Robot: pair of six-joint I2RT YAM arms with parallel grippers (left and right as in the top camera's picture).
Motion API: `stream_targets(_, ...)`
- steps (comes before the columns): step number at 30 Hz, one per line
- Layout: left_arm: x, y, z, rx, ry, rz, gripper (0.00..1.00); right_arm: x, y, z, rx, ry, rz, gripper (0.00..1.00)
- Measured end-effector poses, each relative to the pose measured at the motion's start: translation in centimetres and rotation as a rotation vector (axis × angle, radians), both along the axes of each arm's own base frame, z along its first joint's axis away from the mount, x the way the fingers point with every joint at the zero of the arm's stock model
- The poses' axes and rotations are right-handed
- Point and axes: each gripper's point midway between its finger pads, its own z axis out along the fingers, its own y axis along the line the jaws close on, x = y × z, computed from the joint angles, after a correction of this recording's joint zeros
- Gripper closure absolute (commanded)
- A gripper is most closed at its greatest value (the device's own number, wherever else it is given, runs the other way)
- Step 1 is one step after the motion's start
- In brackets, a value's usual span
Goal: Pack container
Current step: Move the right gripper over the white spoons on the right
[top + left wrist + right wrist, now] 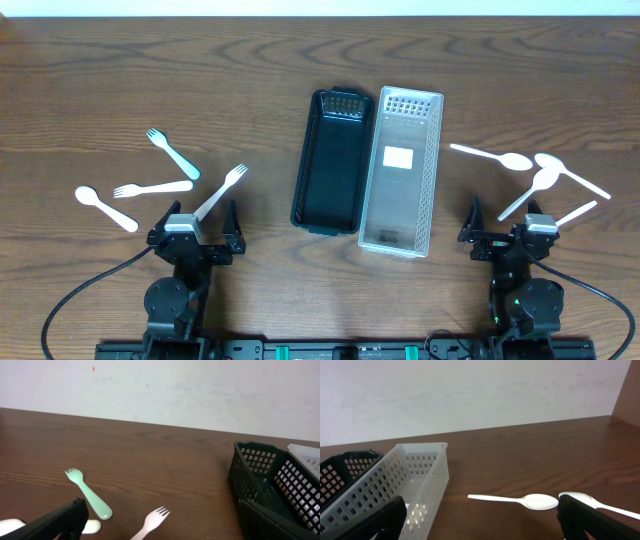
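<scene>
Black basket empty; L gripper, R gripper jaws apart. L: pinch nearest fork mid-handle, 1 o'clock.

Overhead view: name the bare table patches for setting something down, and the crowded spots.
Bare: the strip between the pink fork and the black basket; the far band beyond both baskets. Crowded: spoons right of the clear basket.

Dark brown wood-grain table, grain runs mostly left-right. Plain white wall stands along the table's far edge. Tiny red speck on the wall, high above the table's far left. Brown panel rises at the table's far-right corner, against the wall.
</scene>
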Motion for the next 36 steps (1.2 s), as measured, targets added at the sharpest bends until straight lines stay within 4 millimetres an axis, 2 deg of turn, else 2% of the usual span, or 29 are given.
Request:
stream_targets(22, 0.0, 0.0, 0.0, 0.0, 0.0, 0.001, 0.02, 0.0, 0.1, 0.0, 0.001, 0.0, 0.005, 0.01)
stream_targets(29, -0.3, -0.2, 0.2, -0.077, 0.041, -0.002, 0.02, 0.0, 0.9, 0.5, 0.082, -0.019, 0.05, 0.01)
stream_targets(32, -0.8, -0.1, 2.3, -0.086, 0.096, 0.004, 0.02, 0.0, 1.2, 2.0, 0.095, -0.028, 0.064, 0.01)
stream_targets(36, -0.7, 0.3, 7.9, -0.081, 0.194, 0.036, 0.02, 0.7, 1.4, 6.4, 0.078, -0.016, 0.074, 0.01)
